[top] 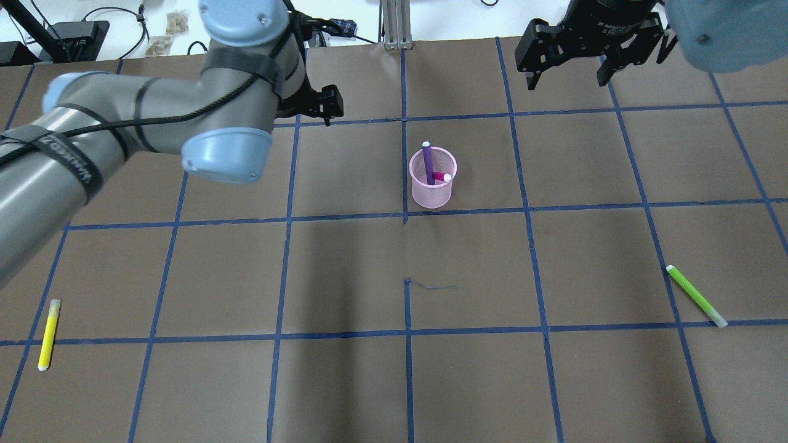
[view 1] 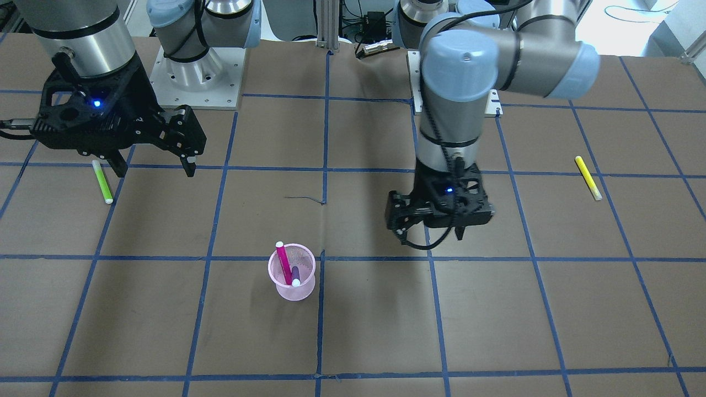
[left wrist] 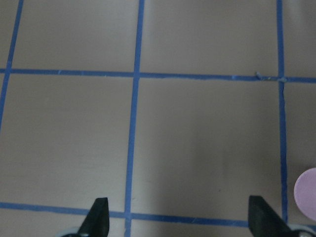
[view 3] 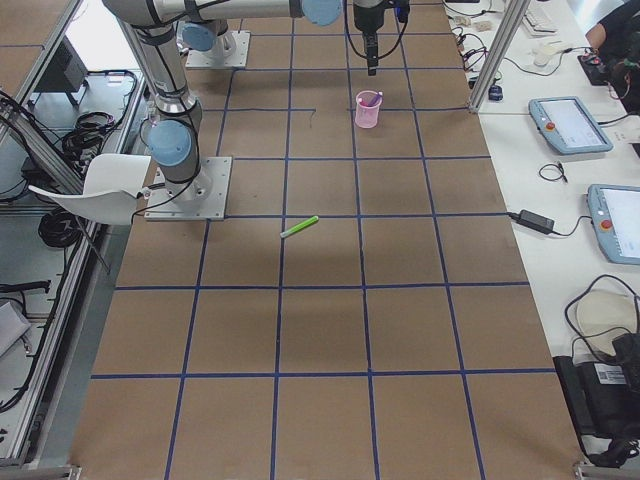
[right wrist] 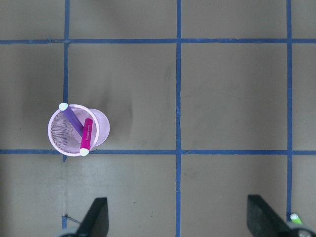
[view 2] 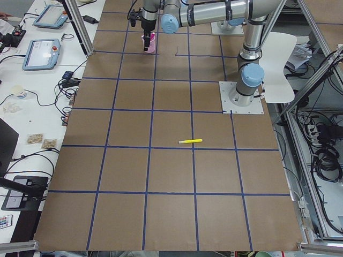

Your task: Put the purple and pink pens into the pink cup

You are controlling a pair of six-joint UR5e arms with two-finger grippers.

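Pink mesh cup (view 1: 288, 293) holds pink pen (view 1: 284, 263) and purple pen (view 1: 295, 273), apparently crossed.

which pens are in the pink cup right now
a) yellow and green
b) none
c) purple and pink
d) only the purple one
c: the purple pen and the pink pen both lean inside the pink cup, while the yellow pen and the green pen lie out on the table.
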